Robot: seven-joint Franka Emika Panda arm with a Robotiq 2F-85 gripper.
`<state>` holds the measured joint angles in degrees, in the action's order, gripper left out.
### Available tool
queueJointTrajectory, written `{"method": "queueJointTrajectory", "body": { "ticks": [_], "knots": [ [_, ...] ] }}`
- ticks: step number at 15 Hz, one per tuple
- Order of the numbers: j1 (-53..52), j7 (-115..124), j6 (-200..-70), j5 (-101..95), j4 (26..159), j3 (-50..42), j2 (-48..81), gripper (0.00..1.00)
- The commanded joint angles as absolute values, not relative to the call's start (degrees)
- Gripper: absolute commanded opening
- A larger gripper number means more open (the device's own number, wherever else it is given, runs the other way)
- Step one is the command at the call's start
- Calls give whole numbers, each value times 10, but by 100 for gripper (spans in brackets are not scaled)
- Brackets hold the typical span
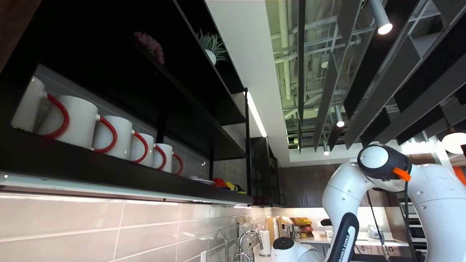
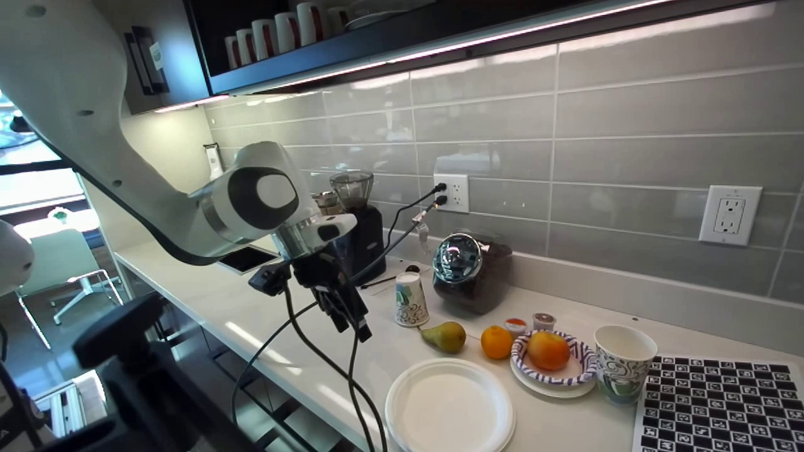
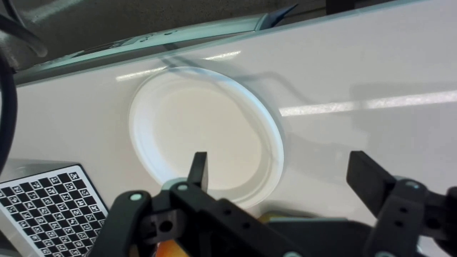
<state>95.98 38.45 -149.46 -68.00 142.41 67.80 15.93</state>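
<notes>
Wide apart, the jaws stand at the bottom of the wrist view, one of them in front of the lower part of the white plate (image 3: 210, 132), which lies near the centre of the frame, with the checkered board (image 3: 53, 210) at lower left. In an exterior view they hang left of centre over the counter (image 2: 565, 427), near a patterned cup (image 2: 411, 301) and the pear (image 2: 449, 337), with the plate at bottom centre and the orange (image 2: 496, 343) and a red-orange fruit (image 2: 548, 350) in a striped bowl (image 2: 584, 360) farther right.
</notes>
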Motion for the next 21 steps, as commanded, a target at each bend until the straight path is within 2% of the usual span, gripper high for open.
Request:
{"method": "queueJointTrajectory", "body": {
  "ticks": [1, 4, 5, 6, 9, 10, 16, 21],
  "knots": [
    [858, 360, -1549, -633, 1429, 569, 107, 100],
    [850, 363, -1551, -644, 1425, 558, 123, 100],
    [807, 372, -1528, -643, 1415, 518, 131, 100],
    [848, 411, -1466, -712, 1397, 561, 194, 100],
    [784, 436, -1405, -764, 1369, 510, 227, 100],
    [698, 439, -1421, -755, 1365, 427, 204, 100],
    [445, 413, -1491, -742, 1295, 177, 250, 100],
    [279, 407, -1562, -718, 1261, 16, 283, 100]
  ]
}}
